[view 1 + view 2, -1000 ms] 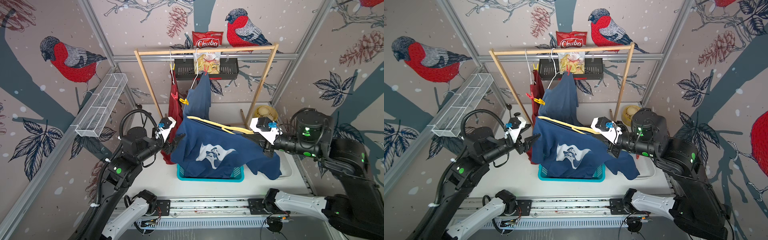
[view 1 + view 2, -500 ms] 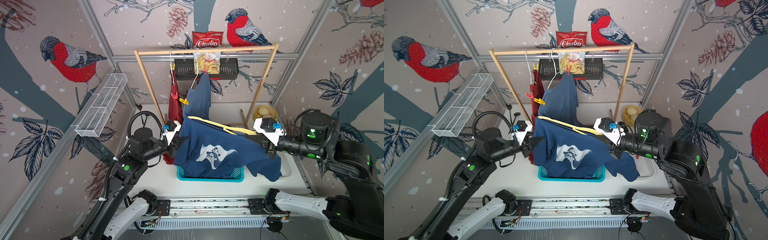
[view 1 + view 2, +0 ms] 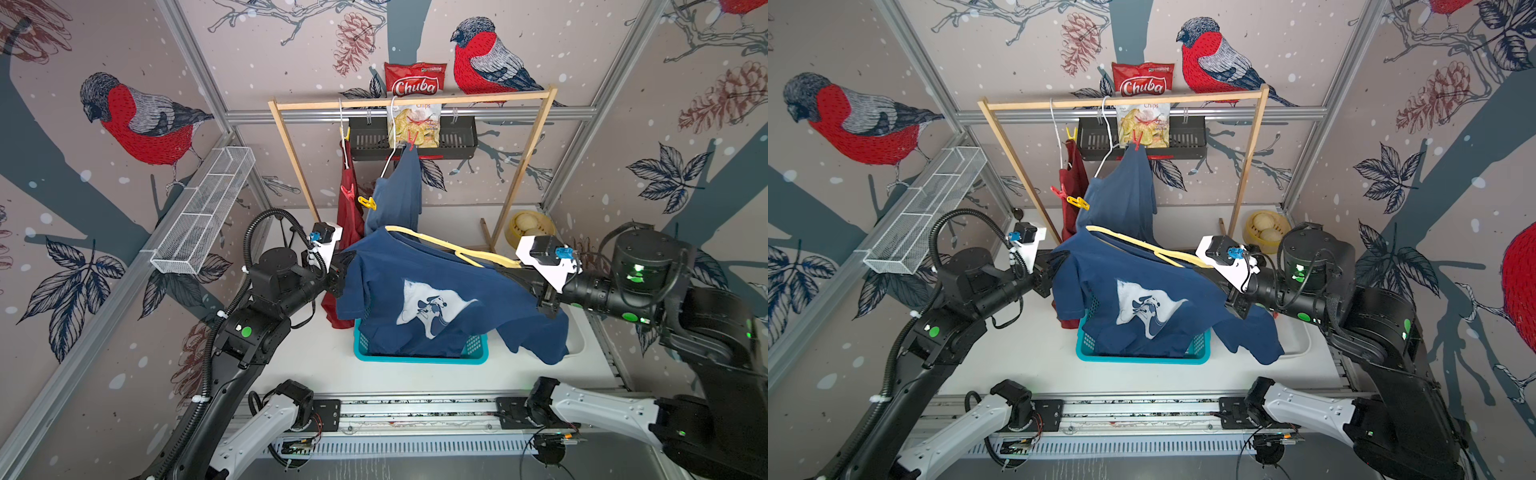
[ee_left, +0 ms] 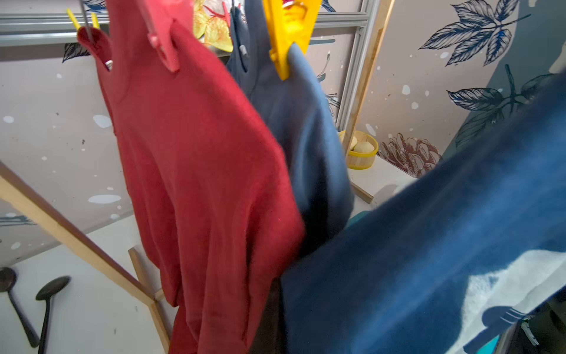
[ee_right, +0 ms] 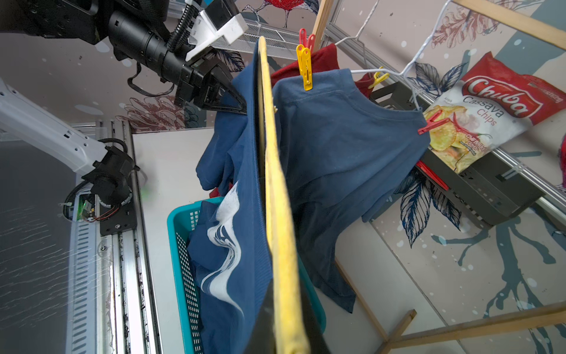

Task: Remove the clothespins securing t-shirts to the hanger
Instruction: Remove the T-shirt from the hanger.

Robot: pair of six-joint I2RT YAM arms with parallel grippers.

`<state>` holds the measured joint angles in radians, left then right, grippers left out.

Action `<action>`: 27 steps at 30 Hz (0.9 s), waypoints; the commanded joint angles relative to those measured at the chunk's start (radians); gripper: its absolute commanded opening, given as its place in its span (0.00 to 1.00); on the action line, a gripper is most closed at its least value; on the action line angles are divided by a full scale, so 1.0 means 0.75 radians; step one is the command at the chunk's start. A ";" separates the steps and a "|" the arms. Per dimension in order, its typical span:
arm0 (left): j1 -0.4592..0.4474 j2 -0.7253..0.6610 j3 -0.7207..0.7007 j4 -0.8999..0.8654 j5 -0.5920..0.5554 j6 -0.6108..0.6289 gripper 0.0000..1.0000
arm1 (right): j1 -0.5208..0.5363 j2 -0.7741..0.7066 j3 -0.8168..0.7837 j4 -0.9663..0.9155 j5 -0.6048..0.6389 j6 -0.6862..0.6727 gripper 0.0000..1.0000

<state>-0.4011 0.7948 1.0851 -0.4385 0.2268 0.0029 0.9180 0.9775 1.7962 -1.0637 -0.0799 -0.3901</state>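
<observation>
A navy t-shirt with a white print [image 3: 415, 299] [image 3: 1142, 303] hangs on a yellow hanger [image 3: 457, 251] [image 5: 278, 214] over the basket. My right gripper [image 3: 515, 274] [image 3: 1208, 274] is shut on the hanger's end. At the shirt's other shoulder, my left gripper [image 3: 347, 270] [image 5: 240, 104] is shut on the cloth. On the rack hang a dark red t-shirt [image 3: 349, 216] [image 4: 199, 168] and a plain blue one [image 3: 399, 187] [image 5: 337, 138]. A red clothespin [image 3: 347, 191] and a yellow clothespin [image 3: 345, 134] grip the red shirt. The blue shirt carries a yellow clothespin [image 3: 367, 202] [image 5: 304, 69] and a red clothespin [image 3: 411, 139].
A teal basket [image 3: 419, 357] stands under the navy shirt. The wooden rack [image 3: 411, 102] spans the back, with a chips bag [image 3: 415, 79] and a black crate [image 3: 457, 141] behind it. A yellow bowl [image 3: 530, 226] sits back right. Two ladles [image 4: 46, 294] lie by the rack's foot.
My left arm has stayed at the navy shirt's shoulder, and its gripper has gone from open to shut on the cloth. The right arm has shifted slightly with the hanger.
</observation>
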 commanded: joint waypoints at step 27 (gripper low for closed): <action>-0.493 0.108 0.070 0.299 0.363 0.054 0.00 | 0.005 0.284 0.284 0.291 -0.109 -0.087 0.00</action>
<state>-0.7551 0.8604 1.1336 -0.2955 0.4423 0.0055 0.9207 1.1790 1.9835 -0.9115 -0.1387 -0.4335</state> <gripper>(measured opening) 0.049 0.100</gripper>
